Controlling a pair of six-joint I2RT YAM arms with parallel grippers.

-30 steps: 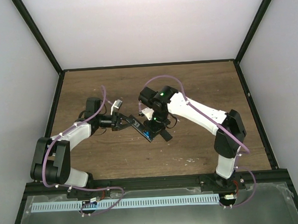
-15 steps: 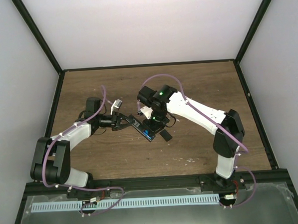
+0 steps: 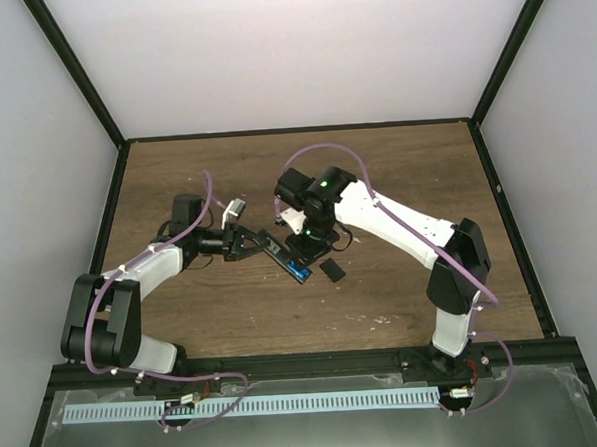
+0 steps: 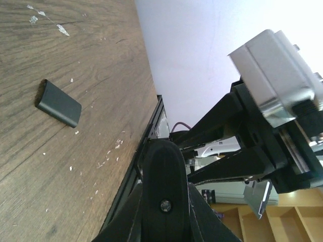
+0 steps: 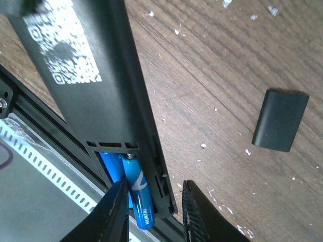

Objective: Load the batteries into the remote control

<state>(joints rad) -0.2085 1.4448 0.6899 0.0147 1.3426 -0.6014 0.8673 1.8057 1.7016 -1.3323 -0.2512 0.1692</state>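
The remote control (image 3: 275, 253) is a slim black bar held off the table by my left gripper (image 3: 241, 241), which is shut on its far end. In the left wrist view the remote's rounded end (image 4: 162, 176) sits clamped in my left gripper (image 4: 164, 206). The remote's back (image 5: 91, 75) faces the right wrist camera with its recess open. Two blue batteries (image 5: 135, 194) lie side by side in it, one sticking out past the end; they also show in the top view (image 3: 299, 272). My right gripper (image 5: 153, 194) is open, its fingers either side of the battery end (image 3: 305, 248).
A small black battery cover (image 3: 332, 270) lies flat on the wooden table (image 3: 396, 178) just right of the remote; it shows in the right wrist view (image 5: 280, 120) and the left wrist view (image 4: 58, 103). The black frame rail (image 3: 286, 362) runs along the near table edge.
My right gripper has drawn slightly back and left from the black cover, which now lies alone on the table. The left arm and remote have stayed put.
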